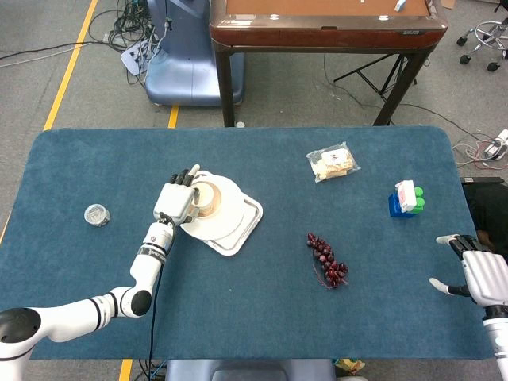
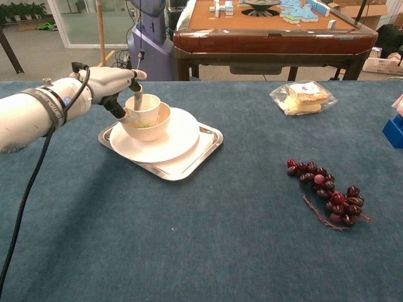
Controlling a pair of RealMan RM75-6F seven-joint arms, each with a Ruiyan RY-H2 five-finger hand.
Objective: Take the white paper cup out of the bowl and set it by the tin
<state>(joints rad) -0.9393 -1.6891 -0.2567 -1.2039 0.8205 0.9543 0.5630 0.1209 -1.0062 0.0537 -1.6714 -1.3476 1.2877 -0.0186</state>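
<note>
1. The white paper cup (image 2: pixel 143 107) stands upright inside the bowl (image 2: pixel 151 128), toward the bowl's left side, with its rim above the bowl's rim.
2. The left hand (image 2: pixel 112 80) holds the cup: in the chest view one finger reaches down inside the cup's mouth and another lies against its left side, near the bowl's left rim.
3. From above, the head view shows the same left hand (image 1: pixel 177 202) covering the left part of the bowl (image 1: pixel 213 200), so the grip itself is hidden there; only the cup (image 1: pixel 207 193) and the bowl's rim show as rings.
4. The bowl sits on a white plate (image 2: pixel 179 141), and the plate rests on a metal tray (image 2: pixel 204 146) set at an angle on the blue table (image 2: pixel 189 239).
5. The tin (image 1: pixel 97 214) appears clearly only in the head view, a small round thing well to the left of the tray, lying apart on the table.
6. The right hand (image 1: pixel 479 273) shows only in the head view, at the near right edge of the table, with fingers spread and nothing in it.
7. A bunch of dark grapes (image 2: pixel 327 195) lies right of the tray, and a bagged snack (image 2: pixel 302 97) lies farther back.
8. Blue and green blocks (image 1: pixel 406 199) stand at the far right; the chest view catches only their blue edge.
</note>
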